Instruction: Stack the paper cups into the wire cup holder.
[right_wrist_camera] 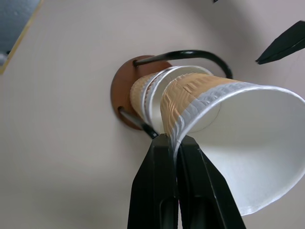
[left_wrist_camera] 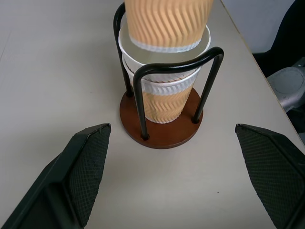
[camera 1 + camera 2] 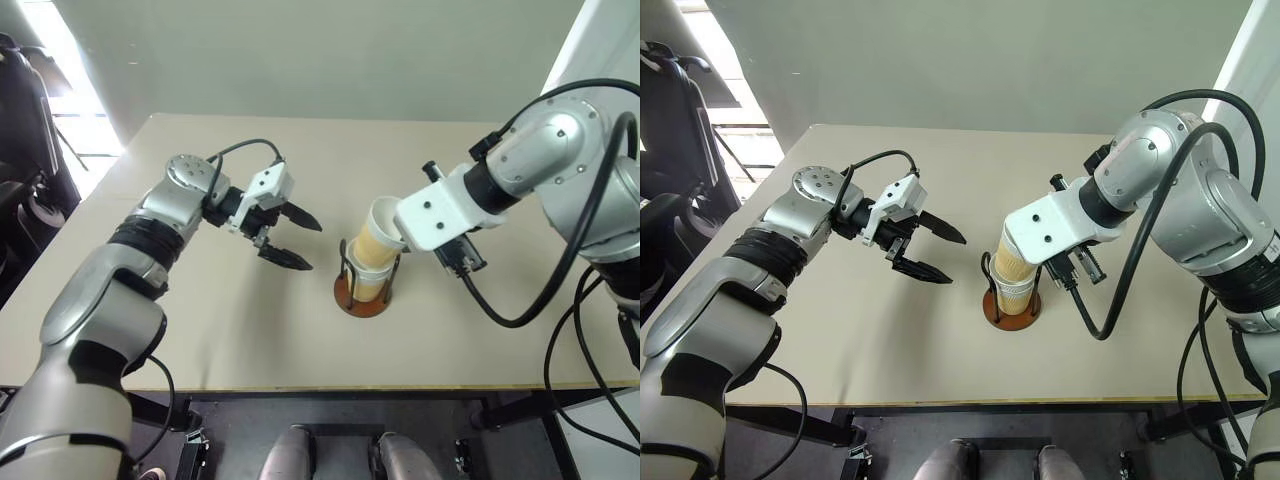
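Holder (image 3: 362, 296) stands mid-table (image 3: 200, 350), bare board on all sides, well off the edges. Two cups (image 2: 164, 90) nested inside; third cup (image 1: 224, 133) tilted over them, apparently part-entered, rim pinched by right gripper (image 1: 175, 143). Left gripper (image 3: 290, 238) spread, empty, beside the holder.

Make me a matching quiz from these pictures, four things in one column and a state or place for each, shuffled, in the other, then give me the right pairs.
Things:
1. left gripper
2. right gripper
3. top paper cup
4. wire cup holder

States or places:
A. stands on the table with two cups nested in it
B. tilted, its bottom end going into the cups below
C. open, holding nothing, beside the holder
D. shut on a cup's wall

Pairs: 1-C, 2-D, 3-B, 4-A
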{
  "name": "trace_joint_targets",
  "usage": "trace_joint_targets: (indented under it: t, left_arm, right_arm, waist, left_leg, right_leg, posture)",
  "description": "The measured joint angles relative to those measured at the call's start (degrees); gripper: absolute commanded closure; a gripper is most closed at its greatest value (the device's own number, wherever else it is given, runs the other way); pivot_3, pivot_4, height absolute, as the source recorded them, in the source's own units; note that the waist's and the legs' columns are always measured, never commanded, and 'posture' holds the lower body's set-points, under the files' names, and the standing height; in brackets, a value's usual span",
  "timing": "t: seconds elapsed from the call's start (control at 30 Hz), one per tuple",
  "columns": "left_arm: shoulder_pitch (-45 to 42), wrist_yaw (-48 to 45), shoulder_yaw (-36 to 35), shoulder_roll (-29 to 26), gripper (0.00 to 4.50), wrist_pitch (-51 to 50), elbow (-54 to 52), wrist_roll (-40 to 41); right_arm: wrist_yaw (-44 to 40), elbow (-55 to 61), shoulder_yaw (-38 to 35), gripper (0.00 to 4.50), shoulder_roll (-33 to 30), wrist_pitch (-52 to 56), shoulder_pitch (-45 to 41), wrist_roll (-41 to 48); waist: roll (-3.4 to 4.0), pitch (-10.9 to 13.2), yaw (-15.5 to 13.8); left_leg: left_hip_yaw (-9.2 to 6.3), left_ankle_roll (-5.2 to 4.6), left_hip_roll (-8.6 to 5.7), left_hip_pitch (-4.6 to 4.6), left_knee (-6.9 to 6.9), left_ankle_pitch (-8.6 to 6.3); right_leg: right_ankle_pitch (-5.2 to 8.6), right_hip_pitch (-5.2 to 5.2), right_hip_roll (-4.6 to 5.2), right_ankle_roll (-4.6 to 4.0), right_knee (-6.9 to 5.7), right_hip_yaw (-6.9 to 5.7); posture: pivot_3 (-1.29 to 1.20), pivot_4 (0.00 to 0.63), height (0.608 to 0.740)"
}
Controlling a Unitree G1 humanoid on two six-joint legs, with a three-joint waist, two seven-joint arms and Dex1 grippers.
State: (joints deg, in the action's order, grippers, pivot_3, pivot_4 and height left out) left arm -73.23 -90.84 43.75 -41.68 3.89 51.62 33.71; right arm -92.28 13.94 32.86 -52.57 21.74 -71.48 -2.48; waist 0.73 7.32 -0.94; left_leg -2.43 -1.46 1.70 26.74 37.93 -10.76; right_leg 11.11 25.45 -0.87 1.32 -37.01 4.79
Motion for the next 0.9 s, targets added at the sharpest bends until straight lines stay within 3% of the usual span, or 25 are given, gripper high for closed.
trace_joint_targets:
  t: [0.9]
  left_arm:
    - [-2.82, -0.02, -3.53, -10.43, 0.0, -3.59, -12.85, 3.77]
  right_arm:
    - [0.0, -2.85, 0.05, 4.45, 2.49, -5.06, 0.28, 0.0]
  waist:
    - [-0.02, -0.01, 0.4]
  left_leg:
    - [-0.06, 0.09, 0.04, 0.16, -0.07, 0.1]
  right_leg:
    - [0.05, 0.25, -0.04, -0.13, -0.06, -0.01]
  posture:
    - [0.0, 0.15, 0.74]
